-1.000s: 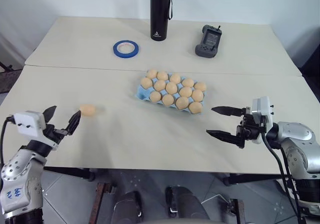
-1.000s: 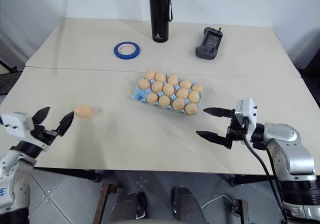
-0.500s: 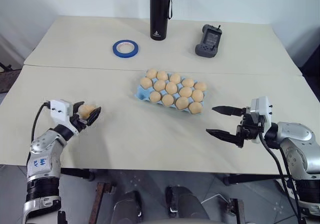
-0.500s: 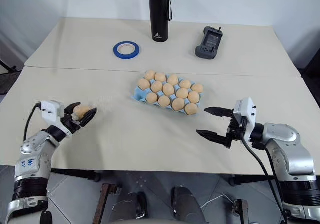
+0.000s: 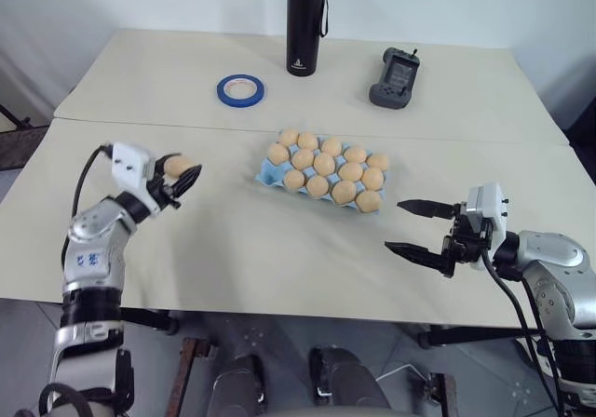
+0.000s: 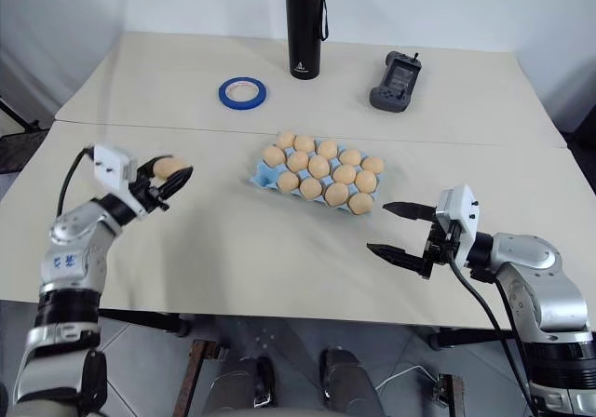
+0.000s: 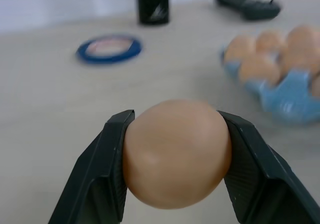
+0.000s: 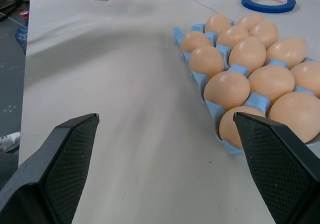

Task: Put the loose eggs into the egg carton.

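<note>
A single tan egg (image 7: 176,153) sits clamped between the two black fingers of the left pincer (image 5: 177,173), lifted clear of the counter (image 5: 279,249) and held out to the left of the egg carton (image 5: 268,170). The light blue carton lies near the middle of the counter, its cups crowded with matching eggs (image 5: 326,165); from these angles it cannot be told which cup, if any, stands free, though the near-left corner shows bare blue moulding in the left wrist view.

The right pincer (image 5: 416,228) hangs with its fingers spread wide and nothing between them, over the near right part of the counter, just off the carton's near right corner.

Beyond the carton, well apart from it, a ring of blue tape (image 5: 240,87), a tall black flask (image 5: 304,24) and a dark handheld controller (image 5: 395,75) line the far half of the counter.

The step in hand appears to be the carry: the egg is gripped and raised, not yet over the carton. The next move looks to call for swinging the left arm across to the right, settling the egg above an open cup, lowering it gently and only then loosening the fingers, since a smooth oval egg could roll off if let go too high.
</note>
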`<state>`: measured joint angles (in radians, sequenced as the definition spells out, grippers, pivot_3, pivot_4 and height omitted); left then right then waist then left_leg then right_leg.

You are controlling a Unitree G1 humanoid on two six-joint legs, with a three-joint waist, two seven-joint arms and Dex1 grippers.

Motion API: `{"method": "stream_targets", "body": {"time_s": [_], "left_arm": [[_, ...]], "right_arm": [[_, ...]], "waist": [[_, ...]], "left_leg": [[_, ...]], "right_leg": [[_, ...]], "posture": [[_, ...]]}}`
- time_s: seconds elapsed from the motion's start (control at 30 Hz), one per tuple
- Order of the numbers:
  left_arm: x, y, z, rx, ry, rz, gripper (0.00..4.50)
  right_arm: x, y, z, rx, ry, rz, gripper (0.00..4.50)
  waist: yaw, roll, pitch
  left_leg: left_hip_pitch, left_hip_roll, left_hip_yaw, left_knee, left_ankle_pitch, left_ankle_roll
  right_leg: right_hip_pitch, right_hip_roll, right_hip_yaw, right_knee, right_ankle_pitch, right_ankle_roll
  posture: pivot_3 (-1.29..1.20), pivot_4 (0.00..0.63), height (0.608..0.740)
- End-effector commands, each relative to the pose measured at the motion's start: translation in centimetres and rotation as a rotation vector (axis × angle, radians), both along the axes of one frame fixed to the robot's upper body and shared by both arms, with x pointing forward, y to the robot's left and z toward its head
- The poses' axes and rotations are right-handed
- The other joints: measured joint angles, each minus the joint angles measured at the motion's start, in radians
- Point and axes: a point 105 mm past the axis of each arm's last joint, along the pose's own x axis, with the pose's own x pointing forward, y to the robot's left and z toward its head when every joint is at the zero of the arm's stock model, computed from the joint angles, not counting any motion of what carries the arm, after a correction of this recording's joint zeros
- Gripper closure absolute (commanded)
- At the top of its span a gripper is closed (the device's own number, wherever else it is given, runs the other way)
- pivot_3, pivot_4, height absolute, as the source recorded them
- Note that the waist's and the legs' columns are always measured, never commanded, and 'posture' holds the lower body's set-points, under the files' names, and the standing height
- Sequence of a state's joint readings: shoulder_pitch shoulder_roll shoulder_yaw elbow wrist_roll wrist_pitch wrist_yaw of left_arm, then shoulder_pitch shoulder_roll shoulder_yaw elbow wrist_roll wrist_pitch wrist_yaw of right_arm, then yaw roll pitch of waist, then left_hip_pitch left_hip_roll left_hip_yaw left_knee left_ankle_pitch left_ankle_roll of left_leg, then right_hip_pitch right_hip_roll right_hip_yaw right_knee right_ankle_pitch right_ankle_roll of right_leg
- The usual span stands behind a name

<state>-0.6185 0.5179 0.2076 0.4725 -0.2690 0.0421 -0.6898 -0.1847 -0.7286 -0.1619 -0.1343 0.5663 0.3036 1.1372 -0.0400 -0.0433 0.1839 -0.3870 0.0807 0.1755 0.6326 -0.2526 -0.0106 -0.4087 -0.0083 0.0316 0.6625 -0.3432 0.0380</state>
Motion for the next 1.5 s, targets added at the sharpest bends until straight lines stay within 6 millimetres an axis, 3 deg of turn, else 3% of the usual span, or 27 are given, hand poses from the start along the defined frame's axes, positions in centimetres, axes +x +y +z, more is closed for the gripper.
{"method": "stream_targets", "body": {"time_s": [0.03, 0.23, 0.67, 0.9, 1.03, 1.23, 1.5], "left_arm": [[1.3, -3.1, 0.1, 0.023, -0.001, -0.126, 2.33], [2.9, -7.1, -0.5, 0.04, 0.053, -0.275, 2.33], [3.1, -10.8, 0.3, 0.026, 0.022, -0.423, 2.33], [3.3, -10.5, 0.5, 0.058, 0.005, -0.396, 0.06], [3.0, -10.2, 1.2, 0.065, -0.023, -0.421, 0.02], [2.1, -7.4, 3.5, 0.065, -0.12, -0.378, 0.02], [-2.3, -2.8, 1.5, 0.119, 0.001, -0.379, 0.02]], "right_arm": [[0.0, 0.0, 1.0, -0.005, -0.059, -0.003, 0.0], [-0.3, -0.3, 0.9, -0.005, -0.067, -0.028, 0.0], [-1.4, -0.7, 0.5, -0.002, -0.065, -0.077, 0.0], [-1.1, -0.7, 0.7, -0.001, -0.073, -0.079, 0.0], [-0.9, -0.7, 0.7, -0.004, -0.075, -0.076, 0.0], [-0.3, -0.4, 1.2, -0.001, -0.094, -0.059, 0.0], [1.0, 0.6, 1.5, -0.006, -0.1, 0.007, 0.0]], "waist": [[0.007, 0.0, 0.0], [0.005, 0.0, 0.0], [0.008, 0.0, 0.0], [0.006, 0.0, 0.0], [0.006, 0.0, 0.0], [0.0, 0.0, 0.0], [-0.018, 0.0, 0.0]], "left_leg": [[0.0, 0.0, 0.0, 0.0, 0.0, 0.0], [-0.002, 0.001, 0.002, 0.001, 0.0, -0.002], [-0.003, 0.001, 0.002, 0.004, 0.0, -0.002], [-0.003, 0.001, 0.001, 0.005, 0.0, -0.002], [-0.003, 0.001, 0.001, 0.005, 0.0, -0.002], [-0.003, 0.001, 0.001, 0.006, 0.0, -0.002], [-0.002, 0.003, 0.001, 0.009, 0.0, -0.002]], "right_leg": [[0.0, 0.0, 0.0, 0.0, 0.0, 0.0], [-0.003, 0.002, 0.002, 0.0, -0.001, 0.001], [-0.003, 0.002, 0.002, 0.001, -0.001, 0.001], [-0.003, 0.002, 0.002, 0.002, -0.001, 0.001], [-0.003, 0.002, 0.002, 0.002, -0.001, 0.001], [-0.003, 0.002, 0.002, 0.004, -0.001, 0.001], [-0.003, 0.002, 0.002, 0.01, -0.002, 0.0]], "posture": [[0.0, 0.15, 0.74], [0.0, 0.15, 0.74], [0.0, 0.15, 0.74], [0.0, 0.15, 0.74], [0.0, 0.15, 0.74], [0.0, 0.15, 0.74], [0.0, 0.15, 0.74]]}}
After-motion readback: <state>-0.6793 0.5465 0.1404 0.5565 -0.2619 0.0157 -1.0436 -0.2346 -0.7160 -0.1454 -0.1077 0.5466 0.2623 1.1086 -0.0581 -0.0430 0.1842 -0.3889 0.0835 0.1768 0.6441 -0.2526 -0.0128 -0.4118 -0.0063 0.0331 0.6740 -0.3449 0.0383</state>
